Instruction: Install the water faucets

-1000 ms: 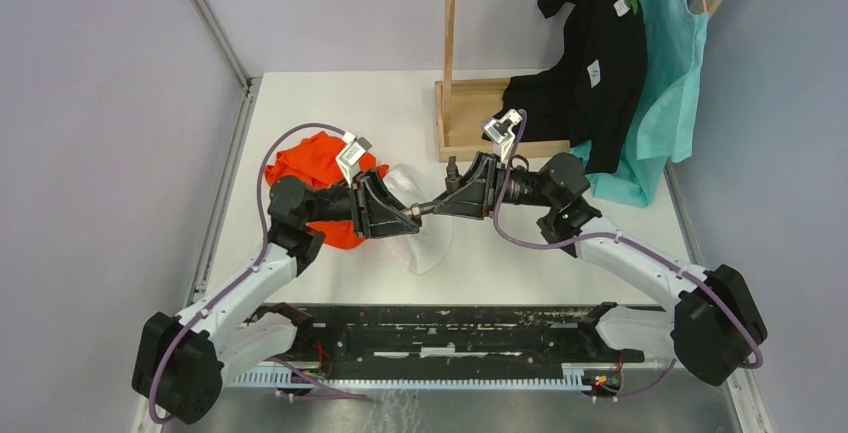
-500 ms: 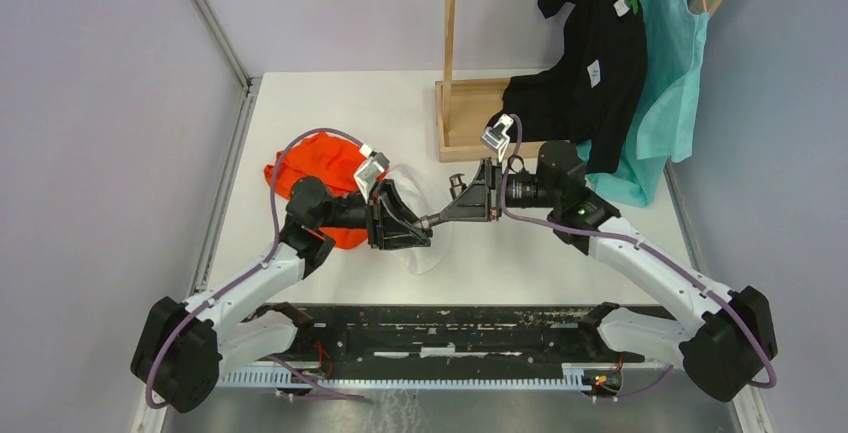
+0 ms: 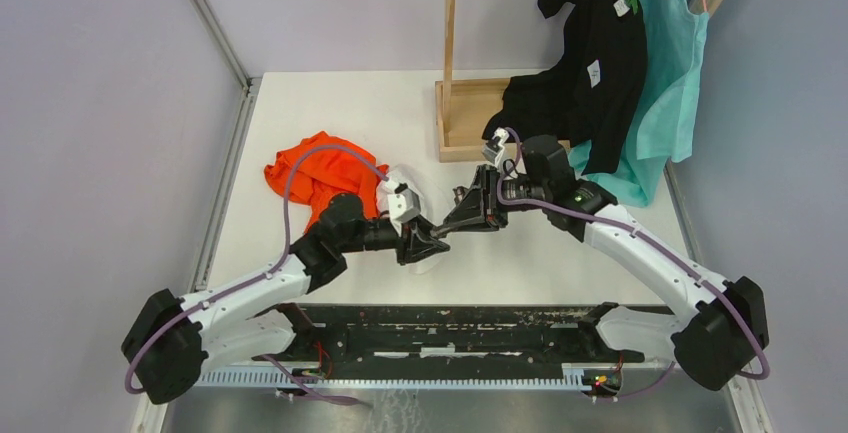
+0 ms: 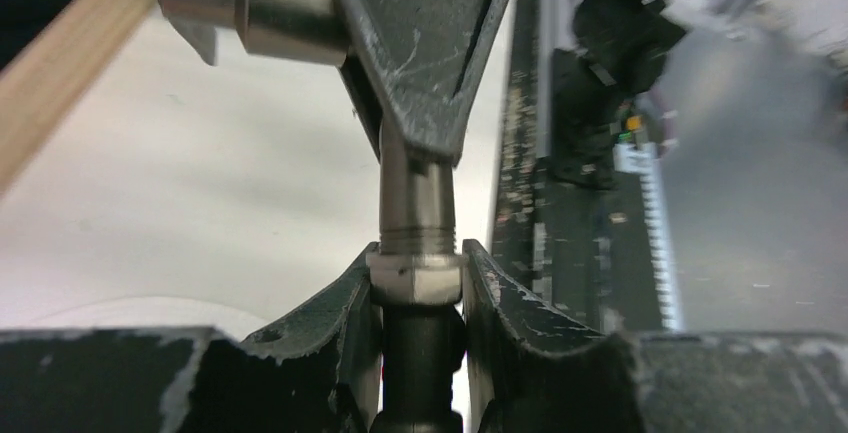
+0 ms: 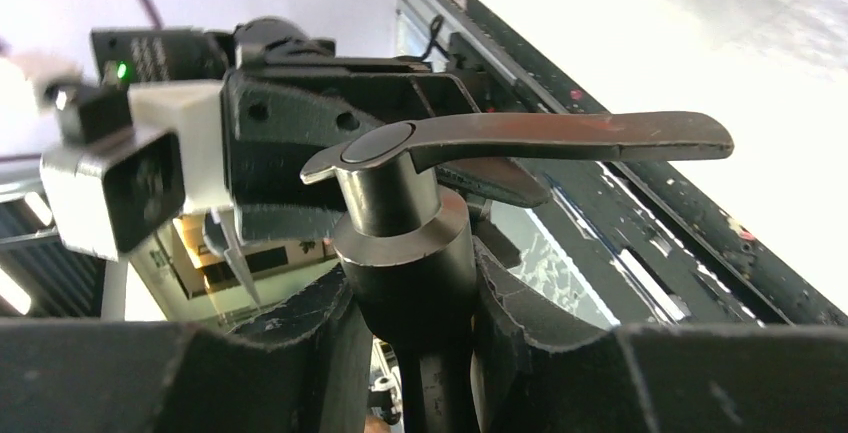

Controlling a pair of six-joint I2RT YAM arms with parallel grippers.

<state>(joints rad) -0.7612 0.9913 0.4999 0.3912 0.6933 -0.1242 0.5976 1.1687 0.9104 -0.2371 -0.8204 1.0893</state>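
top view: left gripper [image 3: 430, 243] and right gripper [image 3: 450, 226] meet tip to tip above the table [image 3: 330, 103]. the water faucets [image 3: 441, 233] bridge both jaws, probably so one part can thread into the other.

left wrist: jaws clamped on the pipe's hex nut [image 4: 413, 280], with the threaded end rising beyond the tips.

right wrist: jaws clamped around the valve body [image 5: 405, 253], with the lever handle [image 5: 560, 133] just past the tips.

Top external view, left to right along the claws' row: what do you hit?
orange cloth → left claw → right claw → black garment → teal garment. Faucet, gripped by both claws, and wooden stand skipped: overlapping.
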